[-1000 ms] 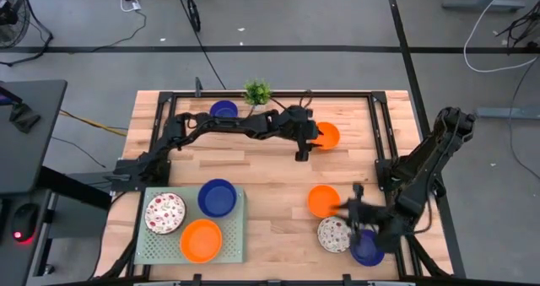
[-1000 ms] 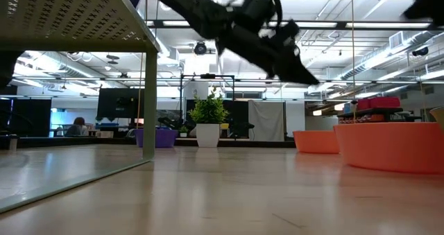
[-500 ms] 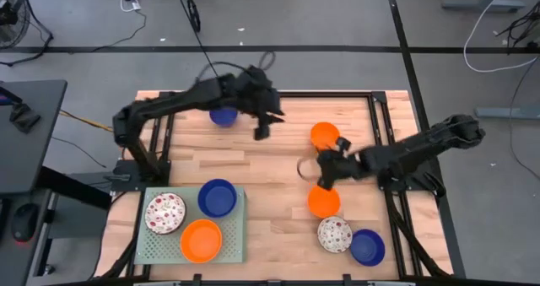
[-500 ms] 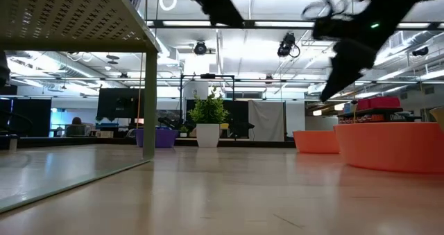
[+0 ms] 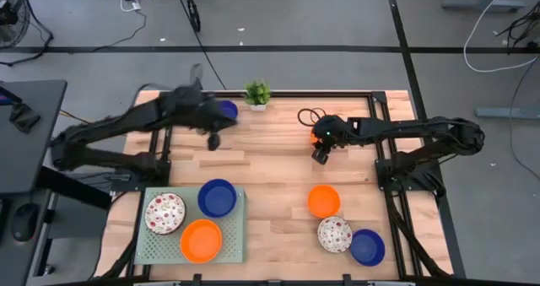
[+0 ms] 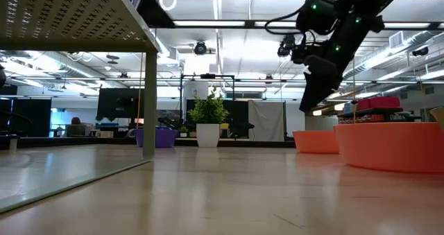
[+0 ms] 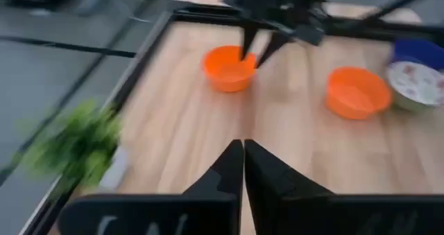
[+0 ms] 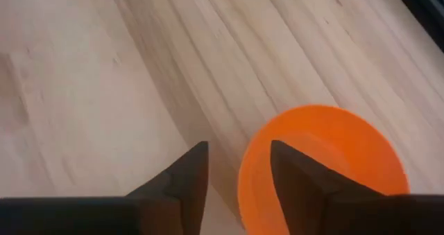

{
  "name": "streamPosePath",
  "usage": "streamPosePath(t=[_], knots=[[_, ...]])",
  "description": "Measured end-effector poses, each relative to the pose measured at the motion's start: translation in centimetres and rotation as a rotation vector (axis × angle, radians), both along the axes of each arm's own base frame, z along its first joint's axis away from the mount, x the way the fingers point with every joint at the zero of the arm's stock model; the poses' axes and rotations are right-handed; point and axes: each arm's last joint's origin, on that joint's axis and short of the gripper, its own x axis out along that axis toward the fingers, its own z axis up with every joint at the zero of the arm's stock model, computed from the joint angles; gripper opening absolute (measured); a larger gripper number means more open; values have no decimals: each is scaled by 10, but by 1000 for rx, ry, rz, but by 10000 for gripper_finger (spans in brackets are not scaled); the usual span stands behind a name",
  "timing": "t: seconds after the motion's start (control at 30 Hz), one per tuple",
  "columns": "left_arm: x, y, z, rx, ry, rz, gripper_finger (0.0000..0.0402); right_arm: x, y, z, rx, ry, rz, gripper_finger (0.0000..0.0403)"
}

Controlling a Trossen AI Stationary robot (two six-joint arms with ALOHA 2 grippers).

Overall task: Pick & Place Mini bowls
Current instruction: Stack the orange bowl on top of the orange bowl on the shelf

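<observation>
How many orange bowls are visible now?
3: one orange bowl on the tray, one mid-table on the right, one at the far edge under the right gripper. None seems hidden.

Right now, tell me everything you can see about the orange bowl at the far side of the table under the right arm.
The orange bowl is small, round and shallow, a solid bright orange that looks like smooth plastic. It sits upright and empty on the bare wooden table, near the far right corner. From above the arm covers most of it. The right gripper hangs just over it with its jaws apart, one finger over the near rim; whether it touches cannot be told. No other bowl touches it.
</observation>
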Motion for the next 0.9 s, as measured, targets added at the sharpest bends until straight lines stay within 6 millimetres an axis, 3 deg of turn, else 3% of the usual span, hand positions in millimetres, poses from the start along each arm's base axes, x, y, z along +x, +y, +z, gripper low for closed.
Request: streamPosePath(t=[0.17, 0.33, 0.5, 0.67, 0.83, 0.9], knots=[[-54, -17, -20, -6, -198, 160, 23, 6, -8, -18, 15, 71, 14, 170], [-78, -32, -36, -37, -381, 126, 19, 10, -15, -35, 32, 145, 3, 162], [-82, -39, -54, -59, -405, 89, 18, 12, -19, -46, 43, 190, -1, 137], [-77, -45, -75, -115, -370, 51, 18, 15, -21, -55, 67, 209, 55, 86], [-74, -53, -86, -126, -391, 9, 18, 20, -17, -53, 36, 182, 108, 15], [-73, -56, -84, -104, -429, -10, 18, 24, -11, -50, 23, 152, 135, 8]])
